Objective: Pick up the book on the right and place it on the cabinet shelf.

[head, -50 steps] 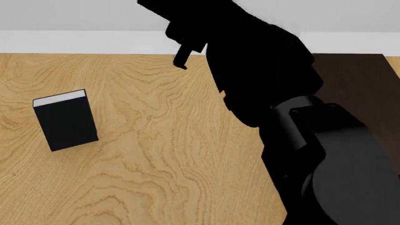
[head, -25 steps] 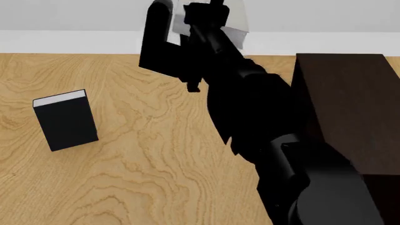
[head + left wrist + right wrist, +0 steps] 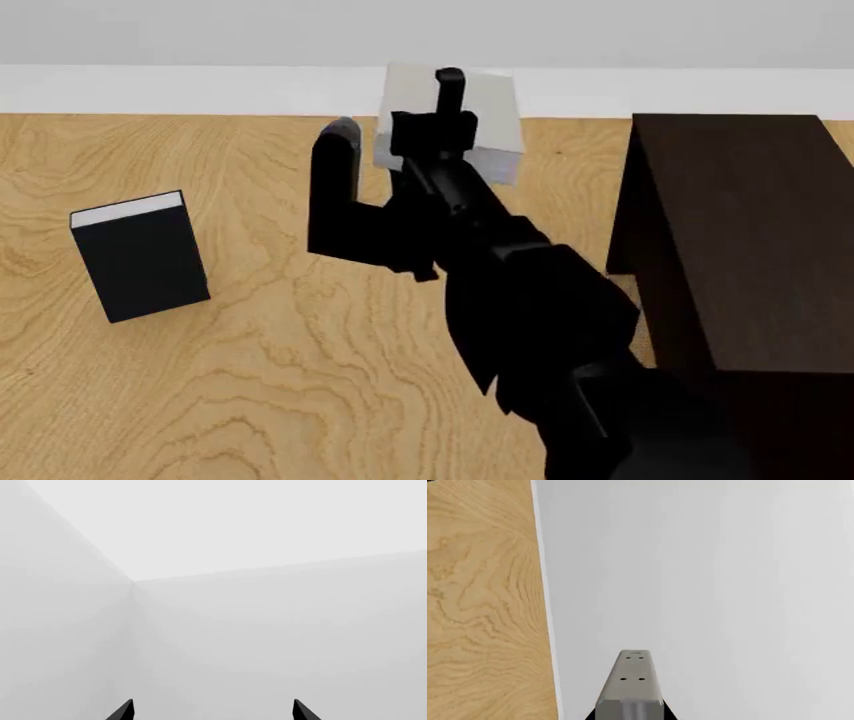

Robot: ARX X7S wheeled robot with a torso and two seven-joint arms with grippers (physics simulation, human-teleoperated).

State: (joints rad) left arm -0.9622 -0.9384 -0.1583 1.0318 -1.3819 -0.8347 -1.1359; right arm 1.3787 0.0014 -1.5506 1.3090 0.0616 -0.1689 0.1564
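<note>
Head view: my right arm (image 3: 534, 310) reaches up and forward over the wooden floor (image 3: 307, 380). The right gripper (image 3: 400, 140) is clamped on the grey book (image 3: 487, 120): 1 finger (image 3: 450, 90) lies across the cover, the other (image 3: 335, 150) is hidden behind the book. The book is held up off the floor, in front of the white baseboard (image 3: 160, 90), its white page edges along the lower side. It sits left of the dark cabinet (image 3: 747, 240) and apart from it, not on any shelf. I see only the cabinet's top and 1 side; the shelf itself is not visible to me. A black book (image 3: 140, 255) with white page edges stands upright on the floor at far left, well apart from the arm. My left arm does not show here.

Left wrist view: only 2 dark fingertips (image 3: 123, 711) of the left gripper (image 3: 213, 711) poke in at the frame edge, spread wide with nothing between them. Behind them are plain pale walls (image 3: 267, 630) meeting at a corner.

Right wrist view: 1 grey finger pad (image 3: 630, 685) with small holes presses flat against a broad pale grey surface, which I take for the book's cover (image 3: 707, 580). Wood floor runs along 1 side, past the book's edge. The second finger is hidden.
</note>
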